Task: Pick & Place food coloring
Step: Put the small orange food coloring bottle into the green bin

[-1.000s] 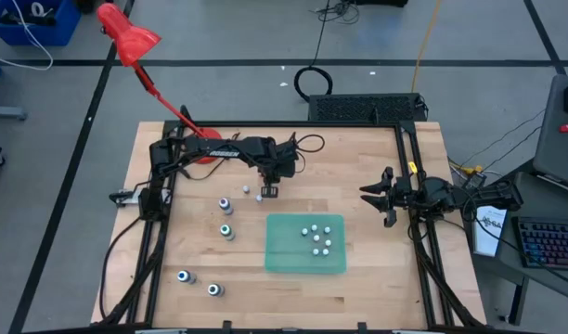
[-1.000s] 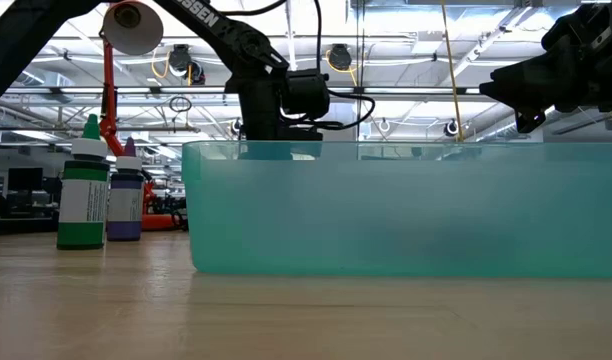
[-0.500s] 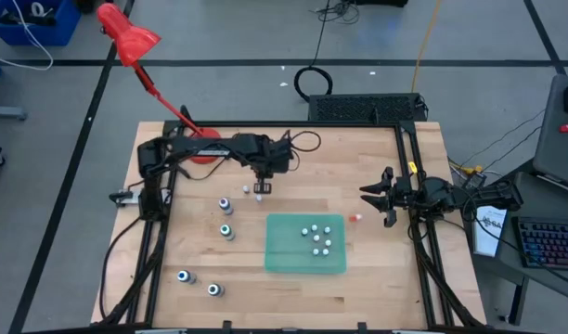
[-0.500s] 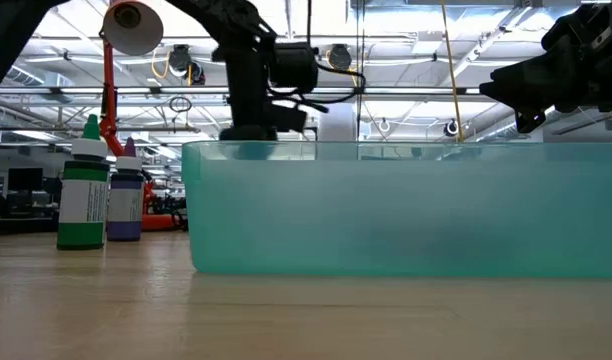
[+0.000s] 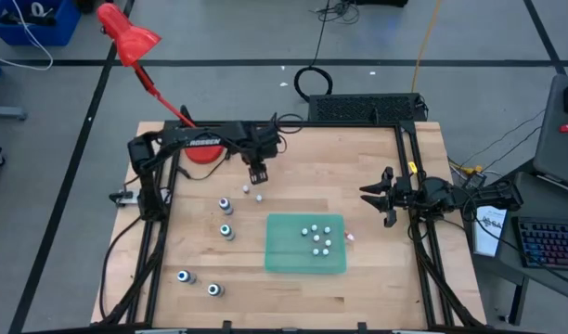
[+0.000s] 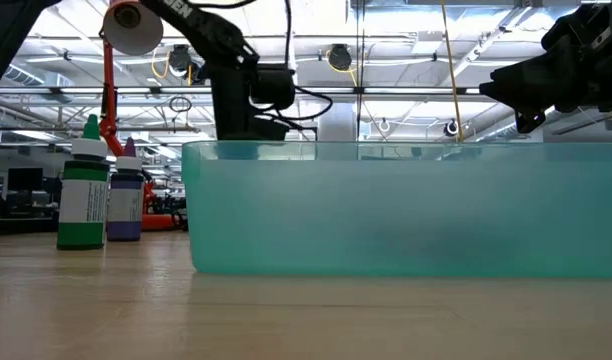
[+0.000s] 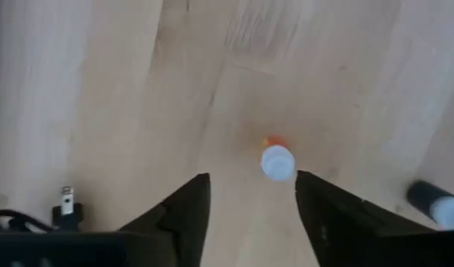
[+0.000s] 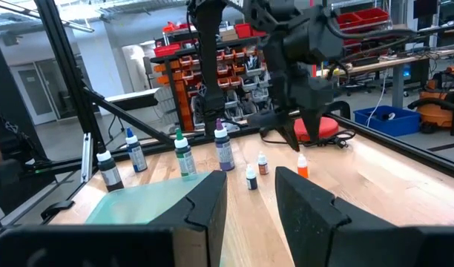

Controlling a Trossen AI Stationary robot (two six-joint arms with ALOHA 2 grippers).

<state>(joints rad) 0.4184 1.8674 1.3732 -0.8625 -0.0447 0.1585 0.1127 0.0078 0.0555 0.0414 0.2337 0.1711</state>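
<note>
My left gripper (image 7: 251, 194) hangs open, pointing down, above a tiny orange bottle with a white cap (image 7: 277, 161) that stands on its base on the wood; it touches nothing. From the right wrist view that gripper (image 8: 297, 139) hovers over the orange bottle (image 8: 302, 169). Two more tiny bottles (image 5: 247, 188) (image 5: 259, 197) stand just nearer. Several bigger food coloring bottles (image 5: 225, 204) (image 5: 227, 232) (image 5: 184, 276) stand at the near left. Several tiny ones sit in the green tray (image 5: 284, 255). My right gripper (image 5: 380, 197) waits open at the right edge.
A tiny reddish-white item (image 5: 349, 237) lies just off the tray's right edge. A red lamp base (image 5: 202, 154) and its arm stand at the far left. In the low view the tray wall (image 6: 406, 210) hides the table behind it. Bare wood lies between the tray and my right gripper.
My left gripper has moved toward the table's far left and risen a little, rolling about its own axis. A tiny reddish item has turned up on the wood right of the tray and has travelled toward the near edge, ending beside the tray's right edge.
</note>
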